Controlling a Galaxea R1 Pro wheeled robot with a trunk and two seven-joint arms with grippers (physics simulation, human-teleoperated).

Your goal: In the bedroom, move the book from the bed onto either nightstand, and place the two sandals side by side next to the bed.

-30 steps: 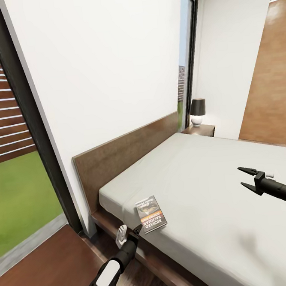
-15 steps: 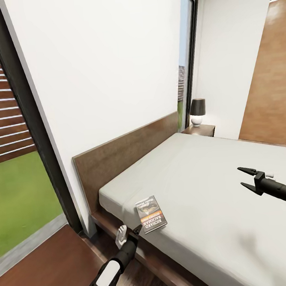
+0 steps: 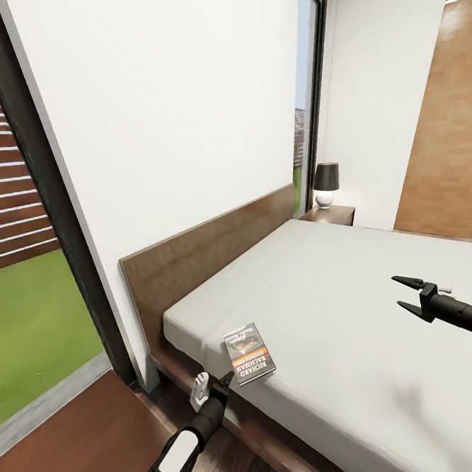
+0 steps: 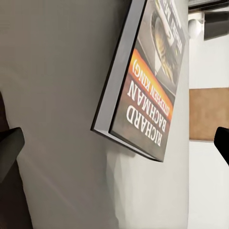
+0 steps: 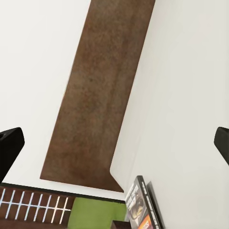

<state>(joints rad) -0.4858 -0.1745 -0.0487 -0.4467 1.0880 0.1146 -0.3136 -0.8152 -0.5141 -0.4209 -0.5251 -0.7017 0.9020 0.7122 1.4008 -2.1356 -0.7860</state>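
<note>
Bed point(image 3: 357, 326), dark wood frame, pale mattress; book point(image 3: 250, 353) lies flat near its near corner by the headboard point(image 3: 202, 256). Far nightstand point(image 3: 332, 216) carries a lamp point(image 3: 325, 184).

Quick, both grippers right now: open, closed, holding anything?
Left gripper: open, holding nothing, jaws spread at the near edge of the book.
Right gripper: open, holding nothing, above the bed.

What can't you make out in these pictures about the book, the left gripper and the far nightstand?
- Head view: the left gripper fingertips sit at the book edge; too small to tell contact.
- Left wrist view: the book's top is cut off by the frame edge.
- Head view: the nightstand is partly hidden by the bed and lamp.
</note>
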